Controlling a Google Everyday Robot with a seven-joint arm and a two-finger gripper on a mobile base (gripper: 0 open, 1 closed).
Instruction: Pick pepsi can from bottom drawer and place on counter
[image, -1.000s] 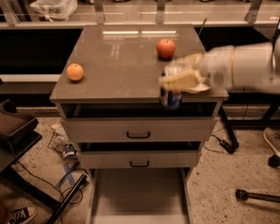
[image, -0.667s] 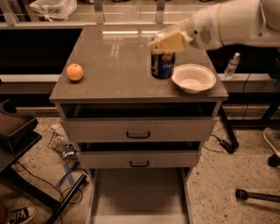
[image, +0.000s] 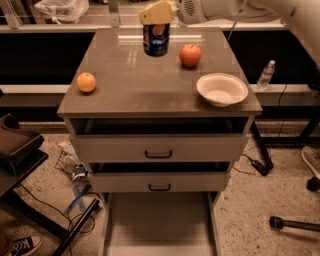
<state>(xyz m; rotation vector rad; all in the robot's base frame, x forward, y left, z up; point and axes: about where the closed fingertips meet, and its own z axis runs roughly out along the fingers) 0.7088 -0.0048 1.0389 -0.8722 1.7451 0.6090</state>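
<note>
Placement not yet made, judging by the layout. Small dark-blue pepsi can (image: 156, 40) with red-white logo upright at the far edge of the glossy grey-brown square bench (image: 135, 87), held well above the surface, just left of a red apple (image: 190, 55) and well apart from a round orange fruit (image: 86, 82) and a white bowl (image: 222, 89) nearer the front. Pale yellowish pincer (image: 156, 12) at the end of a white arm (image: 225, 7), directly over the can's top, clenched on the can. Wide pale-grey bottom drawer (image: 159, 227) open below, floor bare, no can inside. Pick done, then. Left: lowering to the surface, release, and a lift clear without tipping the can.
</note>
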